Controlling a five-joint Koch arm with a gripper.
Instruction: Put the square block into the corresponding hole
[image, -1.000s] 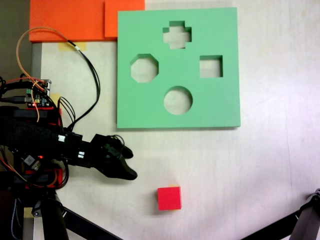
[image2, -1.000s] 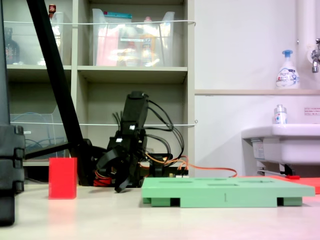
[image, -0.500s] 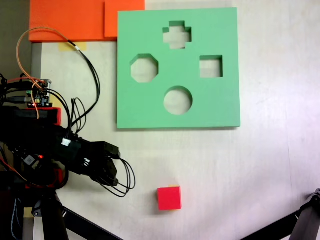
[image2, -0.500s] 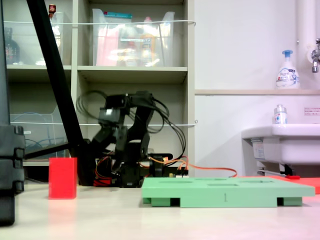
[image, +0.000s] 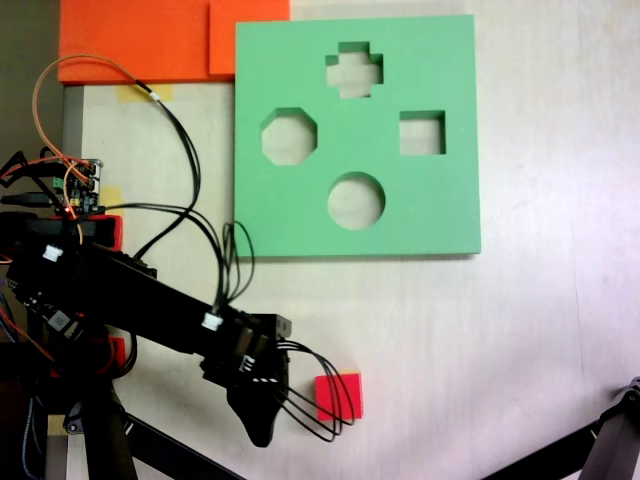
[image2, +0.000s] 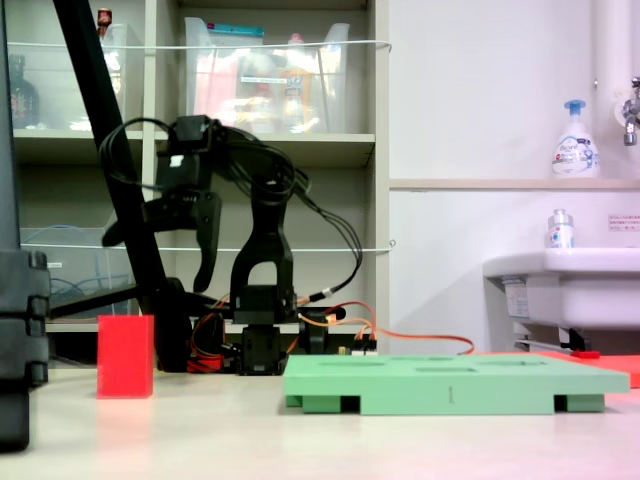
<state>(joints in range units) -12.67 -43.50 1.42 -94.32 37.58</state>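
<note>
Red foam cube (image: 339, 397), one only, sits low centre on the table; the side view shows the black gripper (image2: 205, 282) raised above it (image2: 126, 356), jaw state unclear. Green foam board (image: 300, 215) has four cut-outs, the square hole (image: 422, 133) at right.

One fixed view looks straight down on the pale table (image: 520, 350), arm base at its left edge. The other sits at table height, looking level across toward the shelves (image2: 270, 150) and wall. Both catch the flat green foam board with cut-outs (image: 440, 220) (image2: 450, 385), the small bright red foam cube (image: 345, 392) (image2: 125, 357), and the black arm (image: 150, 310) (image2: 262, 250).
</note>
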